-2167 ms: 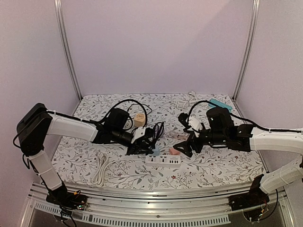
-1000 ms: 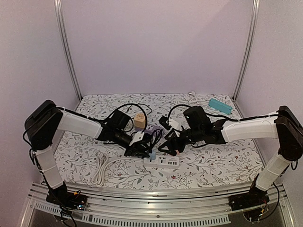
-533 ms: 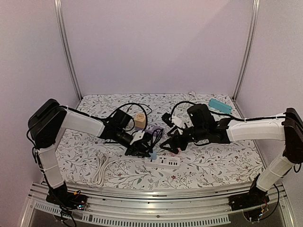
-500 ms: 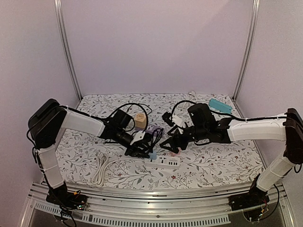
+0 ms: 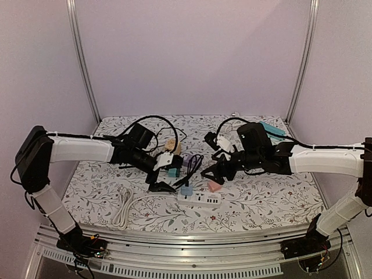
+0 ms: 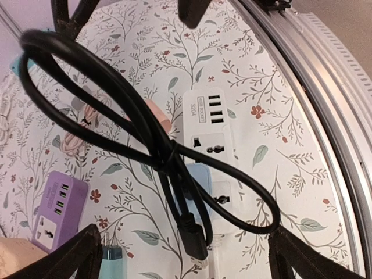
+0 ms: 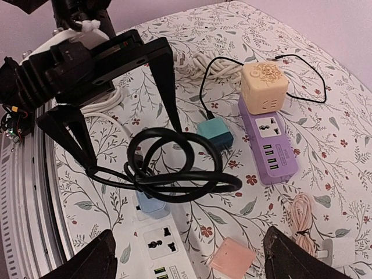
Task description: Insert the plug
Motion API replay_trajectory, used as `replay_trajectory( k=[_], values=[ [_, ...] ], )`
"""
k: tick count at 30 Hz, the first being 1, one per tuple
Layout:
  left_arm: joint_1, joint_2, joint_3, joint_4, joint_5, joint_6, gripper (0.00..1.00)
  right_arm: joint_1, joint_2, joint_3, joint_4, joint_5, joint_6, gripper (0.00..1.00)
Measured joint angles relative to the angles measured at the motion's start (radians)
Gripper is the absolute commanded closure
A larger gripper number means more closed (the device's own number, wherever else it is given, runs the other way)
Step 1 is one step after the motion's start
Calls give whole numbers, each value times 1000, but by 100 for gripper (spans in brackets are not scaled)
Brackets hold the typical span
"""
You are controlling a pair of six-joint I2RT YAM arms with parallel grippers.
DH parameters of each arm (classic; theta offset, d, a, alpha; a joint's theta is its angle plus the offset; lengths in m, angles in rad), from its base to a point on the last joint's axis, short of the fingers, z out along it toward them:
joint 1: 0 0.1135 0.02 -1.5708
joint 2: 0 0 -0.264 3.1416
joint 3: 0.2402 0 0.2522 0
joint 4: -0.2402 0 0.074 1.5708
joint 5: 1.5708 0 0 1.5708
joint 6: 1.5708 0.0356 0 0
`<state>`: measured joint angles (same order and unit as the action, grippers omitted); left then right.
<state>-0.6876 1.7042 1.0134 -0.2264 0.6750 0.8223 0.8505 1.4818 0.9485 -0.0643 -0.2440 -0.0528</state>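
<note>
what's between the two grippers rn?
A coiled black cable sticking up over the white power strip, between left gripper and right gripper. Clearest in the right wrist view; the top view shows it too.

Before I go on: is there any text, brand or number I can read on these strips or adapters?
white power strip: small grey print beside its USB ports, which looks like "USB SOCKET".
purple power strip: no legible print.
beige cube: a faint pattern on top, not readable as text.
Nothing else shows any lettering.
</note>
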Motion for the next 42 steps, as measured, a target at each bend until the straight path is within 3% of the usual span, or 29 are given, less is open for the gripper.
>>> replay_trajectory(
  k=[6,11,16,18,20,24,28,30,33,37,42],
  values=[
    [4,-145,0,-99,-34,76,1,0,-76,0,-12,52,-1,10],
    [6,-251,7,-115,-113,34,1,0,-132,8,-25,124,7,7],
    [58,-256,61,-174,-195,-113,21,0,-181,10,-26,191,27,6],
    [113,-229,91,-228,-212,-142,27,-1,-193,10,-25,200,30,6],
    [166,-187,120,-286,-233,-127,26,-1,-200,10,-26,209,32,6],
    [207,-69,173,-365,-307,-53,8,-1,-200,10,-27,213,34,6],
    [196,48,219,-391,-345,81,2,-1,-200,10,-29,214,33,6],
    [191,99,244,-403,-352,134,4,-1,-200,9,-30,217,32,6],
    [186,222,365,-453,-355,188,16,-1,-212,2,-34,233,29,6],
    [184,390,562,-528,-349,248,19,-1,-234,-6,-43,262,23,6],
    [174,420,565,-588,-332,328,21,-1,-249,-8,-49,295,10,5]
  ],
)
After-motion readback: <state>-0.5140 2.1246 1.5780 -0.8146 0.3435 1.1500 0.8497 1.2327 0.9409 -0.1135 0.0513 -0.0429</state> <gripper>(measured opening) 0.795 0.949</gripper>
